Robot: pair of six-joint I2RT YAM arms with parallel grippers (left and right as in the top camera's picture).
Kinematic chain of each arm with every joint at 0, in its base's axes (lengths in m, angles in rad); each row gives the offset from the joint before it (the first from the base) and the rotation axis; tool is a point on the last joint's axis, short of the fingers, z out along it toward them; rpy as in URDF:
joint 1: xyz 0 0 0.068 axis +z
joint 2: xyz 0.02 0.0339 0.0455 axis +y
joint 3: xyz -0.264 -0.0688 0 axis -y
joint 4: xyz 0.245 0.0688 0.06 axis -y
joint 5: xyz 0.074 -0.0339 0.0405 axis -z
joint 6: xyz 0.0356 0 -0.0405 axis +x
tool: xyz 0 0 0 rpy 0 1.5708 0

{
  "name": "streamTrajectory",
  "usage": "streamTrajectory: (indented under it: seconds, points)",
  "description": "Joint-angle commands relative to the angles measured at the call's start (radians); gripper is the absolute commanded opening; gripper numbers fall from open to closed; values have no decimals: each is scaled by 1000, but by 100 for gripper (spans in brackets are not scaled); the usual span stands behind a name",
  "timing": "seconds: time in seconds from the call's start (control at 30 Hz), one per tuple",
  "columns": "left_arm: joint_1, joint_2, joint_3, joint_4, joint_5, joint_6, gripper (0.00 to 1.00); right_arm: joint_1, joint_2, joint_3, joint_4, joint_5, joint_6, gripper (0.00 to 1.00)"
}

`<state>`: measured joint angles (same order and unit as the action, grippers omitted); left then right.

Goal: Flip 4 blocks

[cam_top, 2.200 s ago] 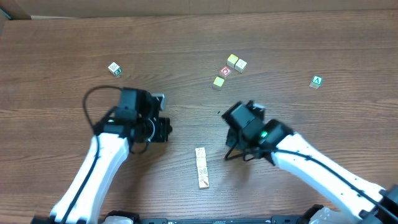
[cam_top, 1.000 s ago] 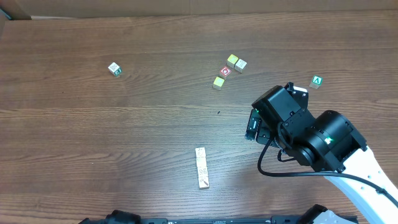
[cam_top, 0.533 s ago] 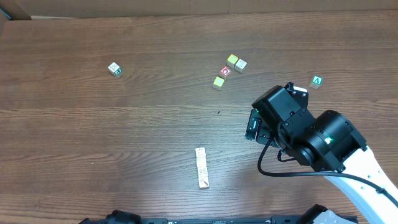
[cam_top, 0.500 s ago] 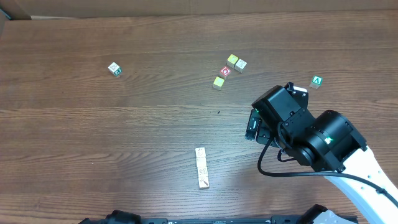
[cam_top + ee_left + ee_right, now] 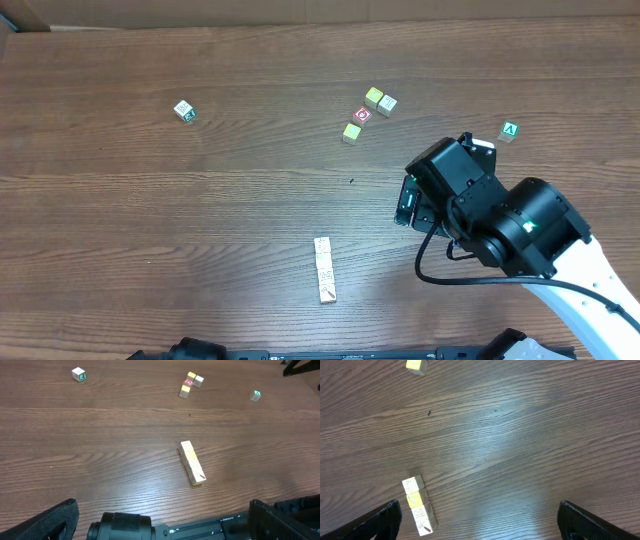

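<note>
The four blocks (image 5: 323,270) lie in one straight row, touching end to end, near the table's front edge. They are pale cream with small printed marks, and the second one shows a yellow face. The row also shows in the left wrist view (image 5: 192,462) and low on the left of the right wrist view (image 5: 418,505). My right gripper (image 5: 410,203) hangs open to the right of the row and farther back, well apart from it. Both its dark fingers stand wide at the bottom corners, with my right gripper (image 5: 480,522) holding nothing. My left gripper (image 5: 162,522) is open and empty, and its arm is out of the overhead view.
A tight cluster of small cubes (image 5: 365,113), with a red-faced one (image 5: 362,115) in it, lies behind the row. A green "A" cube (image 5: 510,131) sits at the right, close to my right arm. A white cube with a green side (image 5: 183,110) lies far left.
Since the earliest frame my left arm has pulled back out of the overhead view and my right arm has swung right and back. Over the last second nothing on the table has moved.
</note>
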<state>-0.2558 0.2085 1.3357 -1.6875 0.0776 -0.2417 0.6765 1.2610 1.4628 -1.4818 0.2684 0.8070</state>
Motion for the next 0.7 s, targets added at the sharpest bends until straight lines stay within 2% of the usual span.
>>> streamTrajectory:
  seconds: [0.0, 0.17, 0.4, 0.5, 0.67]
  points:
    - [-6, -8, 1, -2, 0, -17, 100, 1, -85, 18, 2, 4, -5, 100]
    - [-6, -8, 1, -2, 0, -17, 100, -15, -219, 6, 2, 4, -5, 100]
    - [-6, -8, 1, -2, 0, -17, 100, -182, -483, -148, 117, -60, -31, 100]
    - [-6, -8, 1, -2, 0, -17, 100, -251, -645, -306, 286, -116, -123, 100]
    - [-6, -8, 1, -2, 0, -17, 100, -357, -937, -669, 669, -277, -258, 100]
